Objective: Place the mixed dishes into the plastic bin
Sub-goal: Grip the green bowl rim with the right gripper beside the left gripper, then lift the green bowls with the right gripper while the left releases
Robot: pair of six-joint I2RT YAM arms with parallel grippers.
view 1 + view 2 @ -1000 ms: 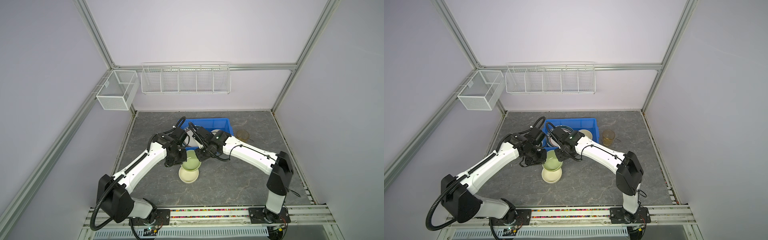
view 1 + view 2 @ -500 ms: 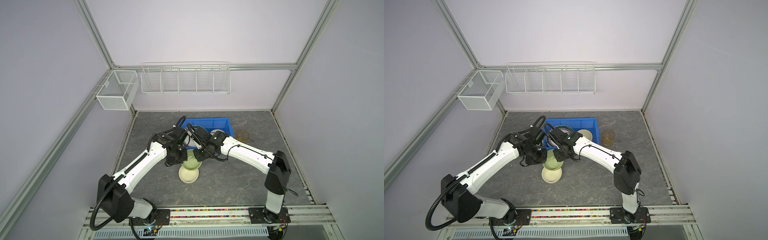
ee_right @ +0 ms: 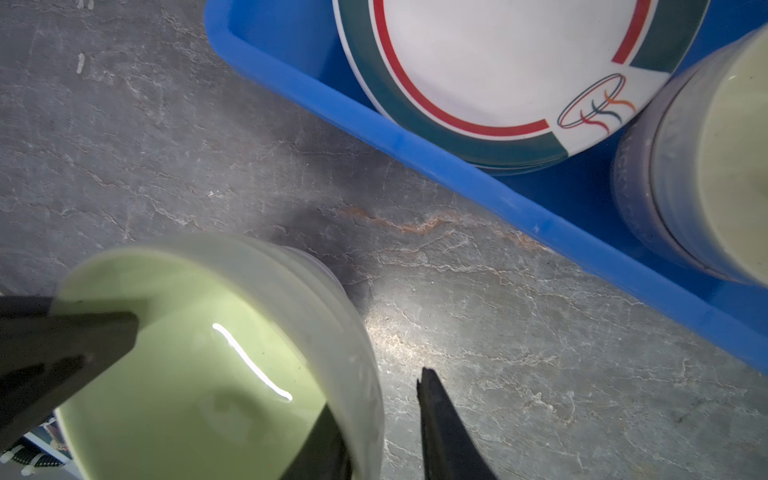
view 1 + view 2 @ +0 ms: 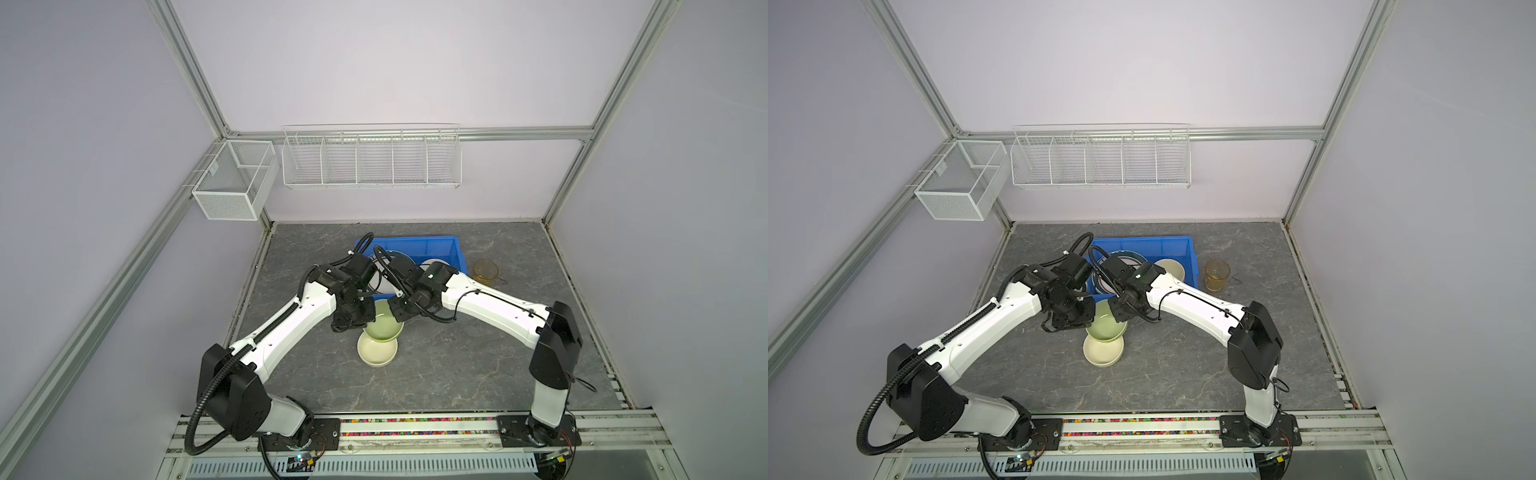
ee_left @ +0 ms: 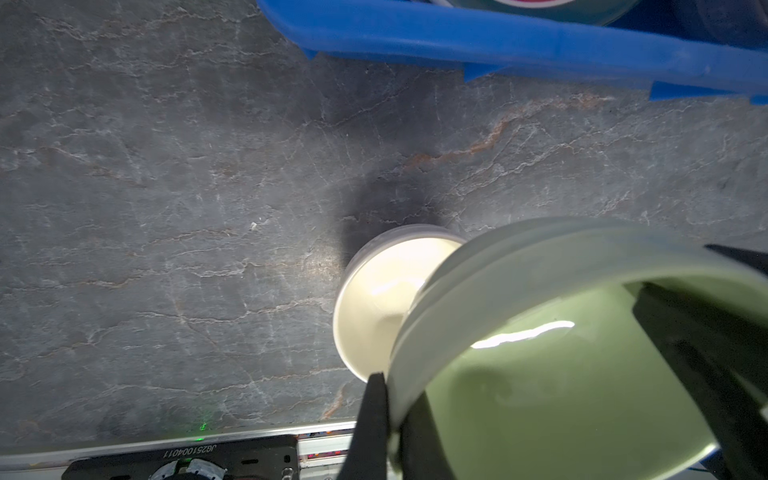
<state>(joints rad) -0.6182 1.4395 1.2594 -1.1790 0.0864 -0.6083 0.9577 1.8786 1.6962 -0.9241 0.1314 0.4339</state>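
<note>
Plastic bin lies just beyond left hand and right hand, teal-red-rimmed plate inside. Green bowl sits between them, over cream bowl on counter. Left hand is clamped on its rim; right hand straddles opposite rim, fingers apart, outer one clear.

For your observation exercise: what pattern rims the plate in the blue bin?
The plate is white with a teal band and a red ring inside; right wrist view.

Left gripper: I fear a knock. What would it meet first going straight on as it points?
Probably the cream bowl on the table, just ahead of the left gripper, which pinches the green bowl's rim; depth is unclear.
</note>
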